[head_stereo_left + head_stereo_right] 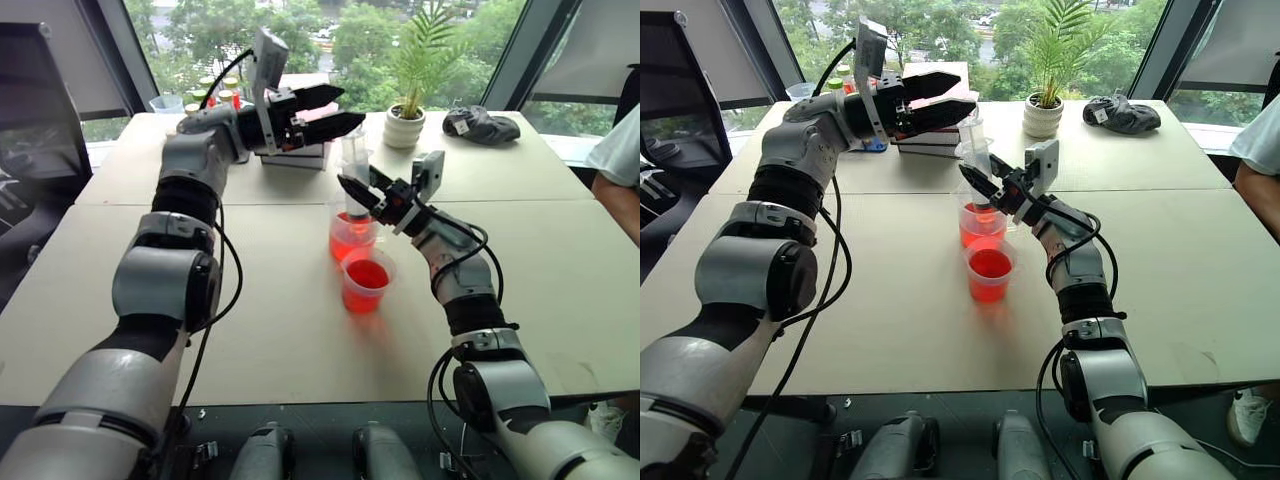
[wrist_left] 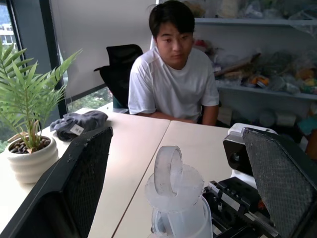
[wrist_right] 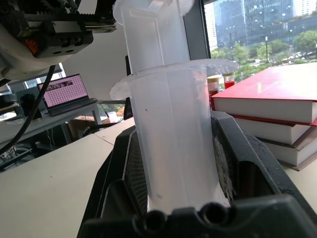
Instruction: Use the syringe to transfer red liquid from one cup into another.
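Head views: my right fingers are clamped on the barrel of the syringe, holding it upright with its nozzle down inside the taller cup. That cup stands mid-surface and holds red liquid. The shorter cup sits just near of it, touching or nearly so, also with red liquid inside. My left fingers hang spread wide, gripping nothing, up and to the left of the plunger top, pointing right. On the far side of the pale surface: a stack of books, a potted plant and a dark cloth bundle.

Left wrist view: the plunger's round thumb ring and the flange below it stand between my two open finger pads, touching neither. A person in a white T-shirt sits at the far end of the surface. Plant and bundle lie to one side.

Right wrist view: the clear barrel rises straight from between my closed fingers, flange above, pale plunger shaft extending out of it. Red-covered books lie beside it; a laptop stands well apart.
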Controlling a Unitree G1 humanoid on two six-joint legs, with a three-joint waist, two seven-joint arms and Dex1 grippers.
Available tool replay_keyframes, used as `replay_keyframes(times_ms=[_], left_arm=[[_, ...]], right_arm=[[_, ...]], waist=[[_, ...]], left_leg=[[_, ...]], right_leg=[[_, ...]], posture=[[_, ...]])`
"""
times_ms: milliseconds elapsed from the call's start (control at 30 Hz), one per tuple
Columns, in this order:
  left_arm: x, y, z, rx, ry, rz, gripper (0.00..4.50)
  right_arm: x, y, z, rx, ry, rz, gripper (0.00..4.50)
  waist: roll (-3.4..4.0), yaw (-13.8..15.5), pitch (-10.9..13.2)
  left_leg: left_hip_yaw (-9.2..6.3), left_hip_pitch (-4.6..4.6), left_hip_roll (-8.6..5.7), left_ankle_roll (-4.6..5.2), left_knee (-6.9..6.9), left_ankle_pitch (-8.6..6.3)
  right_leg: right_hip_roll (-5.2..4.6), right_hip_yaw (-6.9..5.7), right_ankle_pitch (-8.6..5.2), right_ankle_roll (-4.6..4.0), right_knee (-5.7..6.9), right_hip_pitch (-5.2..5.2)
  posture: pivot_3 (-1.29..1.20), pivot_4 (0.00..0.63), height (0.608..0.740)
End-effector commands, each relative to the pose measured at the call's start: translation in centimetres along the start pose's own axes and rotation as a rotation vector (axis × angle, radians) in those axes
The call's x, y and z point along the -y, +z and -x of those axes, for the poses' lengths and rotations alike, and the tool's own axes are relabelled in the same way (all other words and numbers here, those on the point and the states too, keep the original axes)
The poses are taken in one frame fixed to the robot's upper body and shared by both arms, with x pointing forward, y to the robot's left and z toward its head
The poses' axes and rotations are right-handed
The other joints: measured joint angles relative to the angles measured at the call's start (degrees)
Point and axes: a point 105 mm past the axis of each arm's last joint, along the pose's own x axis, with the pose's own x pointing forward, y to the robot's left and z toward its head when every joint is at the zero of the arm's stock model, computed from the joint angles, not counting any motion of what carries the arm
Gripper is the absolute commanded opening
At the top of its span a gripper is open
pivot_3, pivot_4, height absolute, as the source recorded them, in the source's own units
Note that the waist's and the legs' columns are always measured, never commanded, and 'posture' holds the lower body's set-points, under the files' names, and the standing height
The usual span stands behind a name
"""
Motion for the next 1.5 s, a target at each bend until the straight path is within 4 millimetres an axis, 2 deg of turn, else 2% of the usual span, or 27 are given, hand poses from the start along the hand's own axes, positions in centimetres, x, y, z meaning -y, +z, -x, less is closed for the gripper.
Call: replay_keyframes(times_ms=[33,233,333,400,567,700,933,1167,1367,1500], left_arm=[[0.3,1.3,1.2,0.026,-0.017,-0.03,4.44],[0.7,0.8,3.3,0.005,0.005,0.001,4.44],[1.2,0.5,4.2,-0.008,0.001,0.027,4.44],[1.6,0.3,4.6,-0.02,-0.009,0.039,4.44],[2.9,0.1,4.7,-0.04,-0.046,0.06,4.44],[4.4,0.3,3.8,-0.035,-0.103,0.075,4.44],[5.5,1.8,1.8,0.024,-0.162,0.095,4.44],[5.9,2.6,0.1,0.069,-0.197,0.109,4.44],[6.5,2.2,-0.9,0.073,-0.238,0.139,4.44],[7.0,2.0,-1.1,0.074,-0.27,0.159,3.24]], right_arm=[[0.7,3.5,-0.8,0.092,-0.012,0.046,1.47],[0.6,8.7,-1.0,0.186,-0.009,0.086,1.47],[-1.4,10.5,0.2,0.184,0.052,0.067,1.47],[-2.7,10.8,1.2,0.173,0.074,0.033,1.47],[-5.4,10.0,3.4,0.133,0.079,-0.025,1.47],[-6.6,7.5,5.0,0.092,0.029,-0.048,1.47],[-6.7,5.1,5.7,0.055,-0.02,-0.03,1.47],[-6.9,4.4,5.8,0.043,-0.025,-0.023,1.47],[-6.9,4.1,5.9,0.034,-0.025,-0.013,1.47],[-6.9,4.1,5.9,0.03,-0.024,-0.008,1.47]], waist=[[0.0,-0.06,0.0],[0.03,0.22,0.02],[0.03,0.52,0.02],[0.01,0.52,0.01],[0.01,0.46,0.0],[0.0,0.5,0.0],[-0.01,0.42,-0.01],[-0.02,0.48,-0.01],[-0.02,0.44,-0.01],[-0.02,0.47,-0.01]], left_leg=[[0.0,0.0,0.0,0.0,0.0,0.0],[-0.02,0.0,0.01,0.0,-0.02,0.0],[-0.05,-0.01,0.0,0.0,-0.02,0.0],[-0.09,-0.05,0.0,0.0,-0.03,-0.01],[-0.08,-0.05,-0.01,0.0,0.0,-0.01],[-0.07,0.01,-0.02,0.0,0.08,-0.01],[-0.01,0.1,-0.03,0.01,0.1,0.0],[-0.03,0.1,-0.02,0.01,0.1,0.0],[-0.03,0.11,-0.02,0.01,0.1,0.0],[-0.04,0.1,-0.01,0.01,0.09,0.0]], right_leg=[[0.0,0.0,0.0,0.0,0.0,0.0],[-0.02,0.02,0.0,0.0,0.05,-0.02],[-0.06,0.0,0.0,0.0,0.04,-0.01],[-0.11,-0.04,0.0,0.0,0.02,-0.01],[-0.21,-0.03,0.0,-0.01,-0.01,0.0],[-0.15,0.0,0.0,-0.02,0.0,0.01],[-0.05,0.06,0.0,-0.02,0.01,0.05],[0.0,0.06,-0.01,-0.01,-0.01,0.06],[0.01,0.06,-0.01,-0.01,-0.02,0.06],[0.01,0.06,-0.02,-0.01,-0.02,0.06]], posture=[[0.0,0.15,0.74],[0.0,0.15,0.74],[0.0,0.15,0.74],[0.0,0.15,0.74],[0.0,0.15,0.74],[0.0,0.15,0.74],[0.0,0.15,0.74],[0.0,0.15,0.74],[0.0,0.15,0.74],[0.0,0.15,0.74]])
